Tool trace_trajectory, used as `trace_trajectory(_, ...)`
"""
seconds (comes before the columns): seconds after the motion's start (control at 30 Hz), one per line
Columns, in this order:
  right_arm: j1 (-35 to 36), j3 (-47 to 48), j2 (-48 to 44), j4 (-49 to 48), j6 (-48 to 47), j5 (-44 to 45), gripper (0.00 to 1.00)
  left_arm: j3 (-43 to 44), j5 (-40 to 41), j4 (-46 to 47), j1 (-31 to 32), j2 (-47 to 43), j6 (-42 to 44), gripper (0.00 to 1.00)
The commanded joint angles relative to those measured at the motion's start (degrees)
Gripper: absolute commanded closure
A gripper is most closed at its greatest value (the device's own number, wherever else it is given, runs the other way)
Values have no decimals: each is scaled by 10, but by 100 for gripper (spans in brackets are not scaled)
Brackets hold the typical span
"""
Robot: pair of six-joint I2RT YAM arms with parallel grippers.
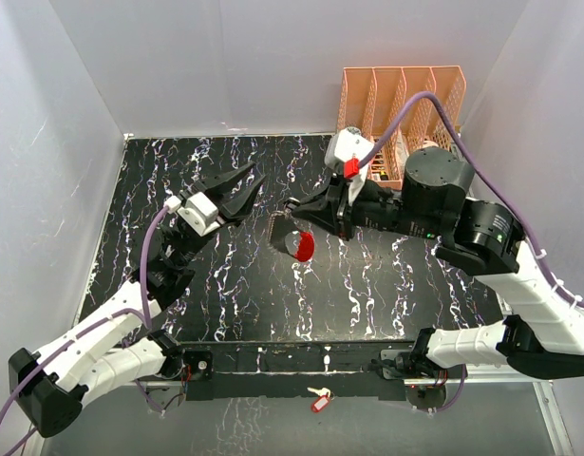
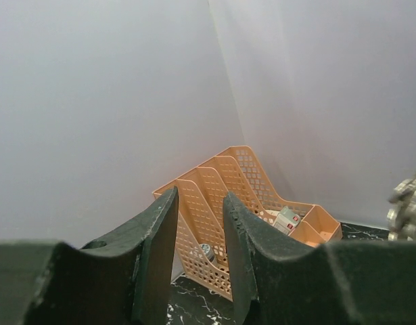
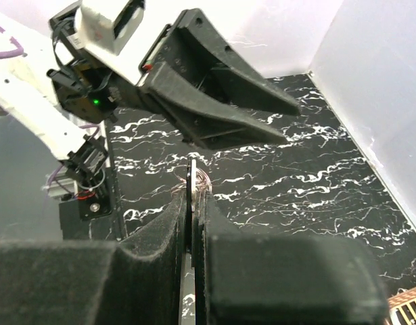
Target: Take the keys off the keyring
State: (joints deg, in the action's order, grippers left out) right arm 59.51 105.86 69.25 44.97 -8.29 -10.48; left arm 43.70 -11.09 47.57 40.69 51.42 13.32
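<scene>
Keys and their red-tipped keyring hung in the air over the middle of the bench, a little toward its far edge, dangling from the right gripper. Its fingers were pressed together on a thin metal edge at the top of the bunch, with fine wire loops showing just beside the pinch in the right wrist view. Whether that edge belonged to the keyring or to a key could not be settled, though the ring seemed likelier. The left gripper hovered near, on the bunch's left, raised off the bench, jaws apart with nothing between them. None of the hanging keys was yet free. A lone key with a red tag lay at the near edge, and a rack stood in the far right corner.

Risk lay in the slim grip: a sideways tug by the left gripper could twist the bunch out and drop it on the bench. The dangling keys could also swing aside at first touch, leaving the left fingers to close on air or on the red piece. The two grippers, so near, could knock together.
</scene>
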Motion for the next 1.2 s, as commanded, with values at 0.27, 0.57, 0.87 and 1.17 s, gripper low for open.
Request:
trace_trajectory(0.27,-1,-30,-52,-53,-3,-28,100,25,18,-43,2,-40,-21,70)
trace_trajectory(0.57,-1,-27,-38,-60,-3,-14,100,130,-45,-194,2,-70,-94,79)
trace_trajectory(0.87,-1,-25,-30,-74,-1,3,100,149,-82,-249,2,-83,-157,73)
trace_trajectory(1.17,-1,-24,-24,-77,0,13,100,140,-90,-251,1,-92,-178,77)
